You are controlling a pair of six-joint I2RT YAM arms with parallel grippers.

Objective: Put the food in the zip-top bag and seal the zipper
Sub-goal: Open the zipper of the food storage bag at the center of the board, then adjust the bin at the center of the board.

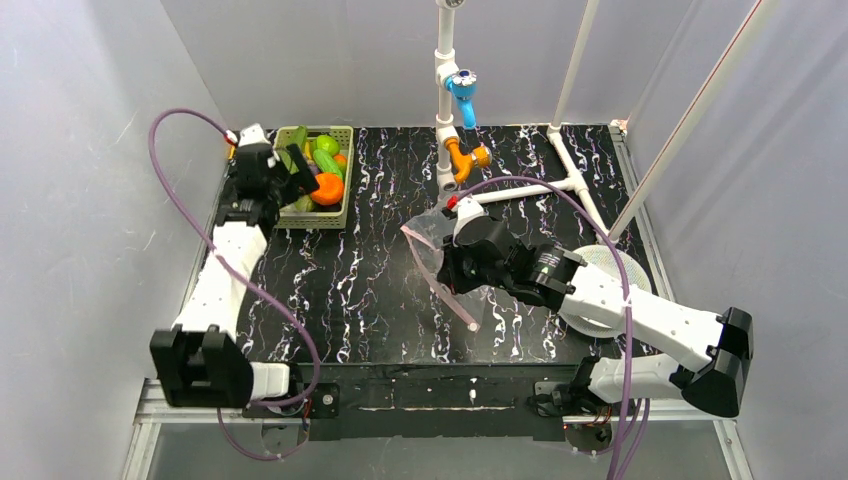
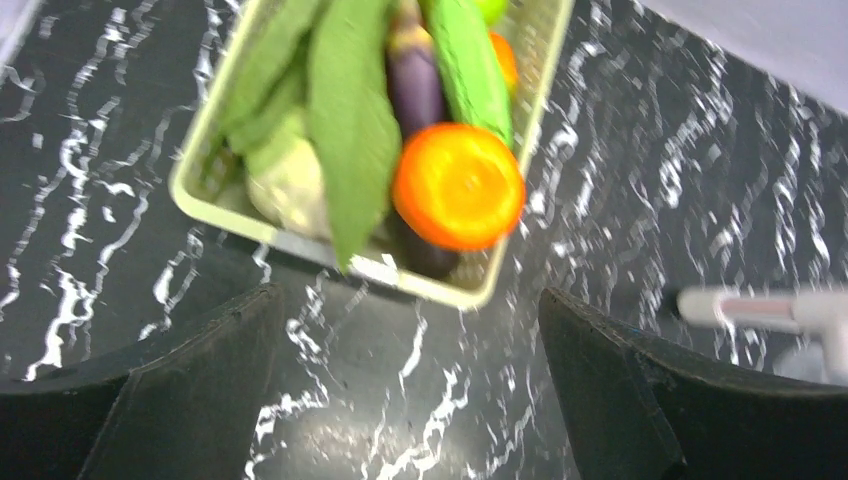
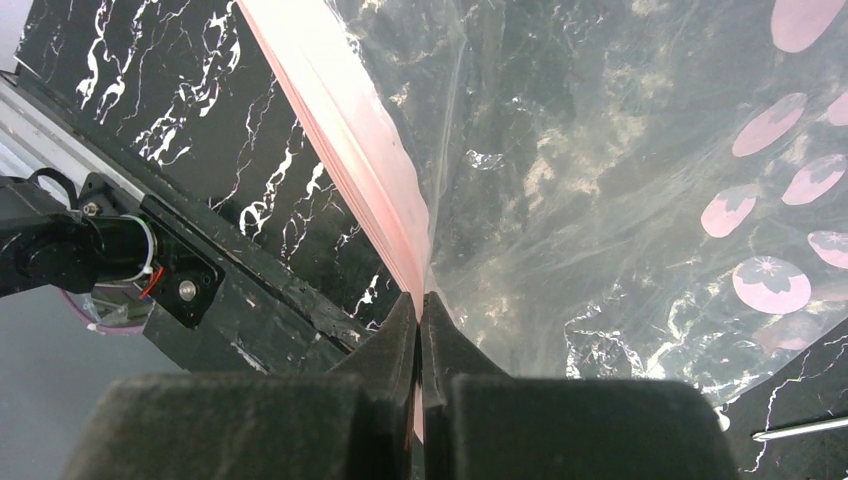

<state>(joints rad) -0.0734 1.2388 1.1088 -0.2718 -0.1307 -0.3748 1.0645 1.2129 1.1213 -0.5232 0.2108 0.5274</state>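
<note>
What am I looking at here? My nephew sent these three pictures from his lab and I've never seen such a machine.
Two robot arms are bolted to a black marbled table. One picture looks down from above; the other two come from cameras on each wrist. The left pincer, open, hovers beside a light-green basket of toy food. The right pincer is shut on the pink zipper strip of a clear zip-top bag, holding it up. White pipes stand at the back.

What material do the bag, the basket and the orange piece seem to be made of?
Bag: thin clear plastic film, glossy; it wrinkles and the table shows through.
Basket: probably rigid plastic, pale green, with slotted walls.
Orange piece: likely moulded plastic with a smooth, slightly shiny face, though the picture is blurred.
</note>
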